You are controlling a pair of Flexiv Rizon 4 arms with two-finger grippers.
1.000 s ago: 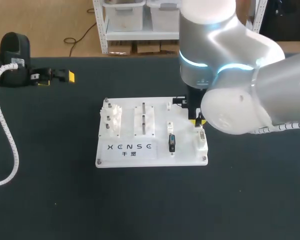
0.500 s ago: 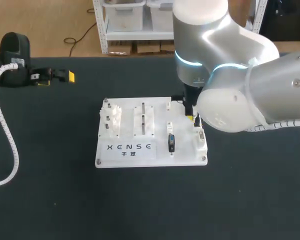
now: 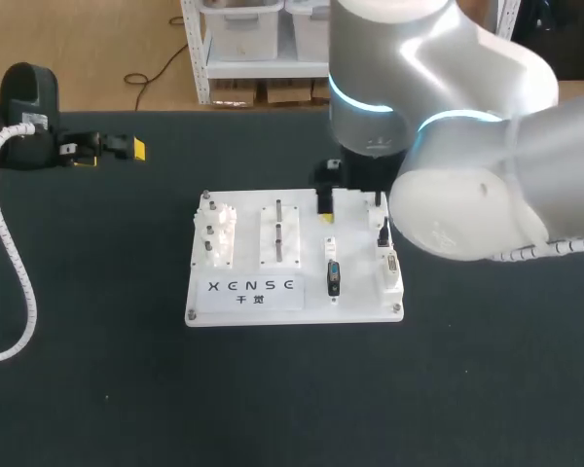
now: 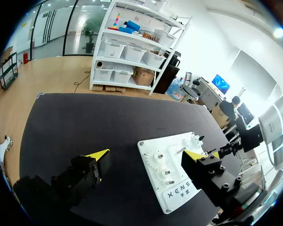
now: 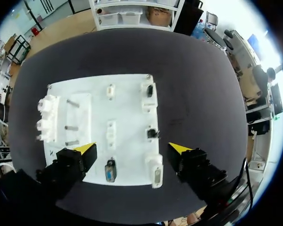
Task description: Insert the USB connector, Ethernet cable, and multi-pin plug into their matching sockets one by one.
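My right gripper (image 5: 133, 148) hangs open above the white socket board (image 5: 127, 108), its yellow tips wide apart with nothing between them. Under it a small black plug (image 5: 152, 133) sits in its socket near the board's right edge. A dark blue-faced plug (image 5: 110, 170) stands in the front row beside a white multi-pin block (image 5: 155, 172). In the head view the right gripper (image 3: 354, 209) is over the board's (image 3: 248, 292) back right part, and the arm hides that corner. My left gripper (image 4: 146, 154) stands open and empty, far off at the table's back left (image 3: 112, 151).
White gear-like pieces (image 3: 217, 233) and a block with upright metal pegs (image 3: 279, 232) fill the board's left half. A white ribbed hose (image 3: 19, 282) from my left arm loops over the table's left side. Bare black tabletop surrounds the board.
My right gripper has gone from nearly shut to wide open, letting go at the small black plug, and the arm has shifted a little to the left. The left arm has not moved.
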